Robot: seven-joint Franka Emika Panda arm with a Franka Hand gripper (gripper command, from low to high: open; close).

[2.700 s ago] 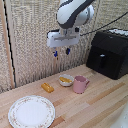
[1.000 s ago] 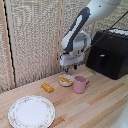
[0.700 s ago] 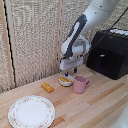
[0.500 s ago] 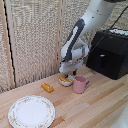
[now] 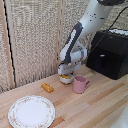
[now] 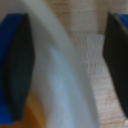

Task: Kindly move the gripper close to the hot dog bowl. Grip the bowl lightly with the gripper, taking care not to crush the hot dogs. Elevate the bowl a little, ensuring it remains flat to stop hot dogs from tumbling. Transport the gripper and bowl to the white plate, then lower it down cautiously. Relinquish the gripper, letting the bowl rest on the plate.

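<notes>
In the exterior view the gripper (image 5: pixel 65 75) is down at the hot dog bowl (image 5: pixel 65 79), a small whitish bowl with yellow-orange hot dogs (image 5: pixel 64 77) inside, next to the pink mug. In the wrist view the two dark, blue-edged fingers (image 6: pixel 16 65) stand wide apart with the bowl's blurred white rim (image 6: pixel 60 70) between them and orange food (image 6: pixel 30 112) at one corner. The jaws are open around the rim, not closed on it. The white plate (image 5: pixel 31 111) with a brownish rim pattern lies near the front at the exterior view's left.
A pink mug (image 5: pixel 79 84) stands right beside the bowl. A loose orange food piece (image 5: pixel 47 87) lies between bowl and plate. A black appliance (image 5: pixel 109 54) stands at the exterior view's right. A woven screen backs the wooden table (image 5: pixel 95 107).
The arm has come down from high above the table to the bowl. Over the last second it sank a little further, so the fingers now straddle the rim.
</notes>
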